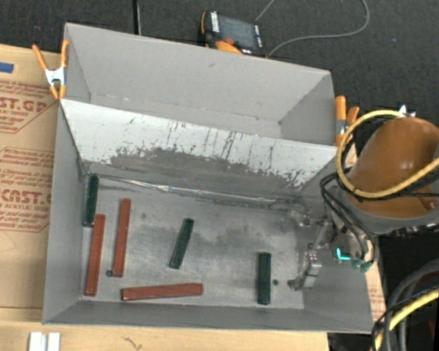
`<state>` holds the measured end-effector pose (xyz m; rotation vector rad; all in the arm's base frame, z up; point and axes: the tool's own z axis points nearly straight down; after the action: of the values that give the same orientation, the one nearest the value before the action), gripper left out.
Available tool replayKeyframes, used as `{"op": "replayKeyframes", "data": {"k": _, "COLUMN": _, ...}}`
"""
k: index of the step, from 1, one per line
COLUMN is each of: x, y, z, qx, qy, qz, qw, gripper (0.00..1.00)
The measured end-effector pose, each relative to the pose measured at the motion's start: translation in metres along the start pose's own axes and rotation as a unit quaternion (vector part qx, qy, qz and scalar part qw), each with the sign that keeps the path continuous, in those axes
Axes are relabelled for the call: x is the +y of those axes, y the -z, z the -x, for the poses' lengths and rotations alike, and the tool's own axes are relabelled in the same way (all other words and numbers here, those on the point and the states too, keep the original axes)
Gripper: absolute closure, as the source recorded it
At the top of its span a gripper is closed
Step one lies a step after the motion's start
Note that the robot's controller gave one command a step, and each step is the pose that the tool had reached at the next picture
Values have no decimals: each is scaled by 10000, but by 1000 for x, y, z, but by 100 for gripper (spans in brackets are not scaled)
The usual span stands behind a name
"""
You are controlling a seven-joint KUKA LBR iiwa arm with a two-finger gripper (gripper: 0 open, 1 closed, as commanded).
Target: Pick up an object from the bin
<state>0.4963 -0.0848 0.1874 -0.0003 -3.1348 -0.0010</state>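
Note:
My gripper (304, 272) hangs low at the right side of the bin, close to the right wall, its metal fingers pointing down. Just left of it, a dark green bar (263, 277) lies upright-lengthwise on the bin floor, apart from the fingers. Nothing shows between the fingers. A second dark green bar (181, 243) lies further left near the middle of the floor.
A red-brown bar (161, 292) lies along the front of the floor. Two more red-brown bars (121, 237) (95, 254) and a dark green bar (90, 199) stand side by side by the left wall. The arm's orange cover and cables sit over the right rim.

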Motion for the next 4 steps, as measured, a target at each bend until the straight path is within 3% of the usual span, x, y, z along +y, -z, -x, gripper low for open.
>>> {"op": "replayKeyframes", "data": {"k": 1, "x": 4, "y": -117, "z": -6, "qx": -71, "qy": 2353, "qz": -15, "qw": 9719, "gripper": 0}}
{"op": "replayKeyframes", "data": {"k": 2, "x": -35, "y": -87, "z": -4, "qx": -47, "qy": 1545, "qz": -11, "qw": 9880, "gripper": 0}}
{"op": "replayKeyframes", "data": {"k": 3, "x": 1, "y": -88, "z": -9, "qx": -31, "qy": 3057, "qz": -2, "qw": 9521, "gripper": 0}}
{"op": "replayKeyframes", "data": {"k": 4, "x": 15, "y": -119, "z": 1, "qx": -26, "qy": 4505, "qz": -3, "qw": 8928, "gripper": 0}}
